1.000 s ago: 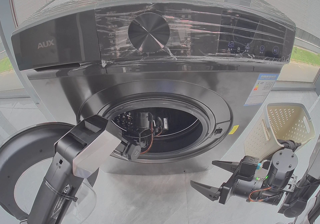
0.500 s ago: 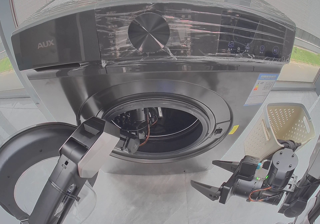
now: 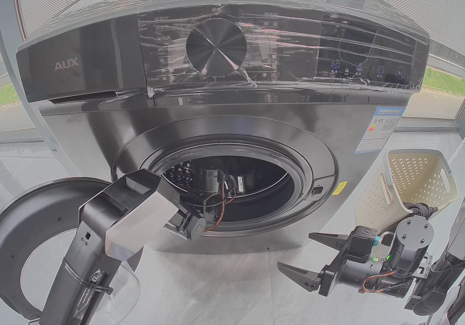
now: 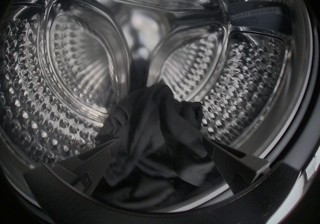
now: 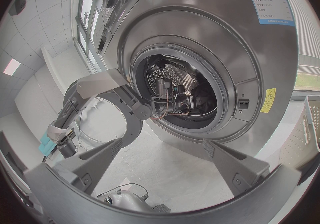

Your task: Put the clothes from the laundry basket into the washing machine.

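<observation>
Eases back a little at the washing machine mouth with the left gripper spread open; leaves dark cloth lying in the drum, so likely delivered.

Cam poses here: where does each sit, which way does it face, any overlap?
Head: on the robot's head, facing forward and down at the washing machine; left arm is in its drum mouth, right gripper open, low right.
Left wrist: at the drum mouth, facing into the drum at a dark garment; left gripper jaws open either side.
Right wrist: low outside, facing the machine's front; own open jaws in foreground.
Shared: head and right wrist both show the left arm in the drum mouth and the laundry basket.
</observation>
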Available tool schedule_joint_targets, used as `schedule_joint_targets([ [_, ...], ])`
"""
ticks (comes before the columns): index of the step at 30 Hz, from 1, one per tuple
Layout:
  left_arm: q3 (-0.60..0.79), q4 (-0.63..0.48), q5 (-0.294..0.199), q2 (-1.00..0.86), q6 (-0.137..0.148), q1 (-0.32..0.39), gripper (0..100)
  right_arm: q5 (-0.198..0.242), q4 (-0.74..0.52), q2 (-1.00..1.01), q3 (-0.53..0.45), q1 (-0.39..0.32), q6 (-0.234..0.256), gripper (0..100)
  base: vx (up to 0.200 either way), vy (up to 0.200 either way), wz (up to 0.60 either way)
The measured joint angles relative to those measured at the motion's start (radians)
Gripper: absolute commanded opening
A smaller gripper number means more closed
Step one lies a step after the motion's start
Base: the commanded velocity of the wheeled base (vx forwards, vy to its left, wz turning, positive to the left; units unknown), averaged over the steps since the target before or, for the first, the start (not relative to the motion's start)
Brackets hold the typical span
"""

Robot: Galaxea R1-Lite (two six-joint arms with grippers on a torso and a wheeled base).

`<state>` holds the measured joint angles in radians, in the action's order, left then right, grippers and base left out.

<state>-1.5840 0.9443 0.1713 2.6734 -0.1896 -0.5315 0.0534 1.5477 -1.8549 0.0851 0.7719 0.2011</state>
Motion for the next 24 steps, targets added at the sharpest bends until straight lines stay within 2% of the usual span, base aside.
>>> schedule_joint_targets([
  [10, 0.445, 0.105, -0.005, -0.204, 0.003, -0.116, 100, 0.000, 0.000, 0.003, -0.012, 0.005, -0.012, 100, 0.000, 0.000, 0.00],
  [19, 0.871, 0.250, 0.014, -0.440, 0.000, -0.213, 100, -0.005, 0.000, 0.016, -0.027, 0.011, -0.014, 100, 0.000, 0.000, 0.00],
  [22, 0.990, 0.327, 0.026, -0.524, -0.002, -0.230, 100, -0.023, -0.001, 0.024, -0.033, 0.013, -0.018, 100, 0.000, 0.000, 0.00],
  [24, 1.064, 0.401, 0.042, -0.571, -0.003, -0.239, 100, -0.062, -0.001, 0.034, -0.039, 0.013, -0.025, 100, 0.000, 0.000, 0.00],
])
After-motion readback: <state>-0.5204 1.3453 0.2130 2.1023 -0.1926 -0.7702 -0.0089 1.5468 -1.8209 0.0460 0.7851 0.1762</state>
